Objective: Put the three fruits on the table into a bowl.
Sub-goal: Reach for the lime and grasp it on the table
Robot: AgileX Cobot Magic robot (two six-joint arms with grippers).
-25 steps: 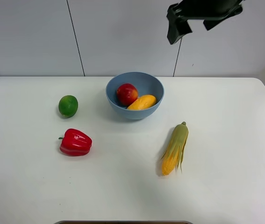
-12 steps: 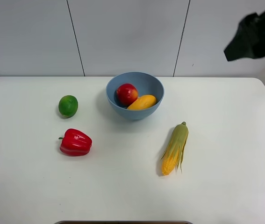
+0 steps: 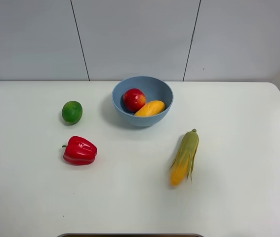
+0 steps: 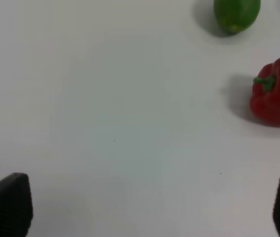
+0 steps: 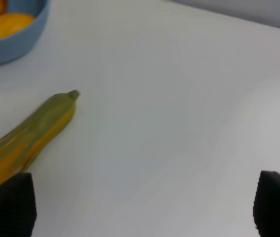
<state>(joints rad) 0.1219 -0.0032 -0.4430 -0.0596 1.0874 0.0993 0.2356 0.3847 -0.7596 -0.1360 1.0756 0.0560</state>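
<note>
Matte blue bowl [image 3: 143, 120] holds round apple [image 3: 134, 99], oblong mango [image 3: 150, 108]; green lime [image 3: 72, 112] on the desk [image 3: 238, 148] at its nine o'clock. Only wrist views show left fingers [image 4: 7, 206], right fingers [image 5: 7, 206]: spread wide, empty.

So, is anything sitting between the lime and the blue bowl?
Nothing visible. The lime lies left of the bowl, with only bare table between them. The red pepper sits nearer the camera, off that line.

Apple [image 3: 134, 99] and mango [image 3: 150, 108] in bowl [image 3: 144, 120], lime [image 3: 72, 112] to its left, pepper [image 3: 80, 150] before lime, corn [image 3: 184, 157] front-right.
</note>
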